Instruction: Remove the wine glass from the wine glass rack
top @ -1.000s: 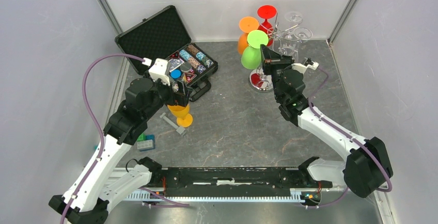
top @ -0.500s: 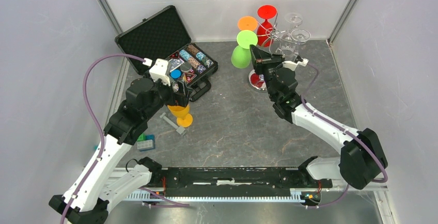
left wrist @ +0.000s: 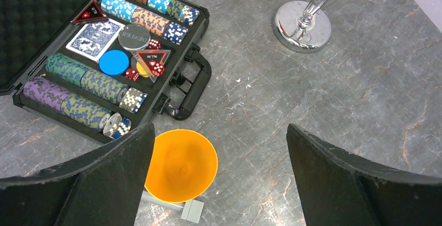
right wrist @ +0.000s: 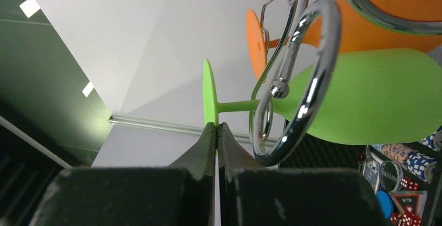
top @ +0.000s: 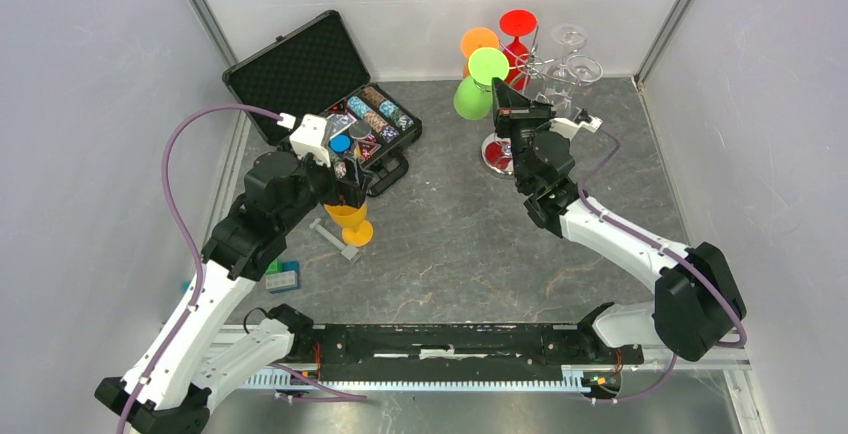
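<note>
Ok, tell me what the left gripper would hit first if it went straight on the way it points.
Most likely the orange glass standing on the table. Its open bowl lies between the left gripper's open fingers, close to one of them. The wrist view does not show how far off it is.

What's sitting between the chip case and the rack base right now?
Nothing but bare grey table lies between the chip case and the rack base. The left wrist view shows that stretch plainly.
</note>
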`<state>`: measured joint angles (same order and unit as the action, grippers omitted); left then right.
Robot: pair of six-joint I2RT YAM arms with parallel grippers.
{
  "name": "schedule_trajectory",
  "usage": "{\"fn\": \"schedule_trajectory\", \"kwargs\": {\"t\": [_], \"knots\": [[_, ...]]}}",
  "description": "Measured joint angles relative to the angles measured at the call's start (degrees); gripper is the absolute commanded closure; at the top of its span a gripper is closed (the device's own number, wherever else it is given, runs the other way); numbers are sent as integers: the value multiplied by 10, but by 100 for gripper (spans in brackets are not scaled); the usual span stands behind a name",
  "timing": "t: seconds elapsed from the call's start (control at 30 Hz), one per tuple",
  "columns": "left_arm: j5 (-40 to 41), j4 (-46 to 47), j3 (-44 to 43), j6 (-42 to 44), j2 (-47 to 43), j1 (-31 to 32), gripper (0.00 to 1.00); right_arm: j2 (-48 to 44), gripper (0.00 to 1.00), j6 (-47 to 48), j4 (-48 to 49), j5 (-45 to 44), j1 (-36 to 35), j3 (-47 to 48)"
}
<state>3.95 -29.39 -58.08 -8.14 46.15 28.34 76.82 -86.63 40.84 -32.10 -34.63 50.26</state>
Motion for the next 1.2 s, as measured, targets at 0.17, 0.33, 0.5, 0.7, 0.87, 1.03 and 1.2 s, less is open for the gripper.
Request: {"fn": "schedule_trajectory", "kwargs": {"t": [0.17,0.33,0.5,0.7,0.87,1.03,1.2], "knots": [[0,0,0,0,1,0,0,0,100,5,3,-36,0,-4],[0,0,0,0,1,0,0,-3,100,6,2,-56,-2,-8],[0,0,1,0,2,0,0,-18,100,6,-28,-75,-7,-12],[-1,0,1,0,4,0,0,-40,100,13,-49,-101,-17,-14],[-1,0,1,0,4,0,0,-63,100,12,-83,-106,-21,-14],[-1,0,1,0,5,0,0,-79,100,9,-129,-104,-25,-14],[-1,1,1,0,7,0,0,-92,100,5,-177,-78,-25,-14]]}}
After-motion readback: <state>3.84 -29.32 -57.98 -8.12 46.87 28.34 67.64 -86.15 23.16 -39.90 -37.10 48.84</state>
